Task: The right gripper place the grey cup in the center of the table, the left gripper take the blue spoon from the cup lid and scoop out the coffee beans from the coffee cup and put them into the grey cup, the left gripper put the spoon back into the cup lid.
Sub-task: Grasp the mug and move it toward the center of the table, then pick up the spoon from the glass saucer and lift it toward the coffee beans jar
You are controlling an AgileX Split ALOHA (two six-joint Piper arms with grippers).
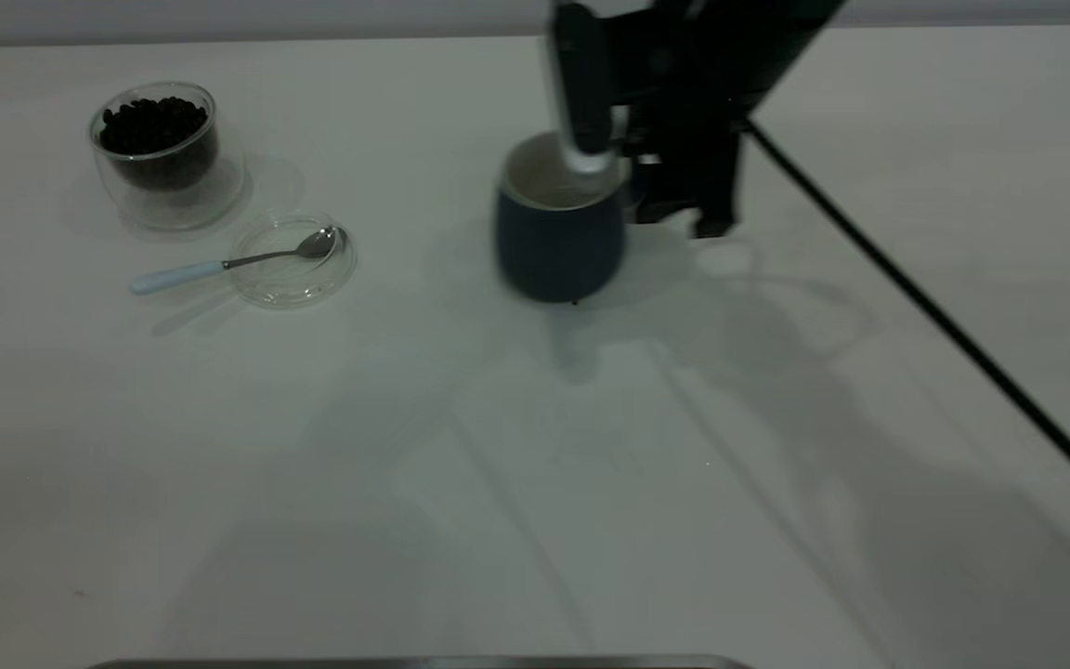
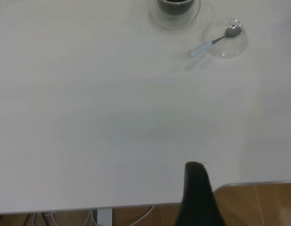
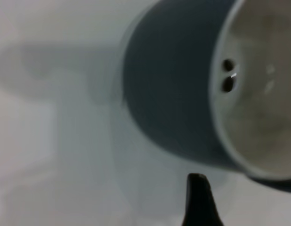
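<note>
R gripper [image 1: 632,177] grips grey cup [image 1: 558,237] by its rim, upper centre of frame over the table [image 1: 535,483], so early release or slack pinch = tip/drop; L gripper [image 2: 197,197] idle, openness can't tell.

A robotics lab test bench was the setting: a large plain white tabletop [image 1: 535,483] carried a black robot arm [image 1: 684,84] and its black cable [image 1: 944,325]. Loose white cables [image 2: 145,215] hung below the table's edge above a wood-toned floor [image 2: 258,205].
</note>
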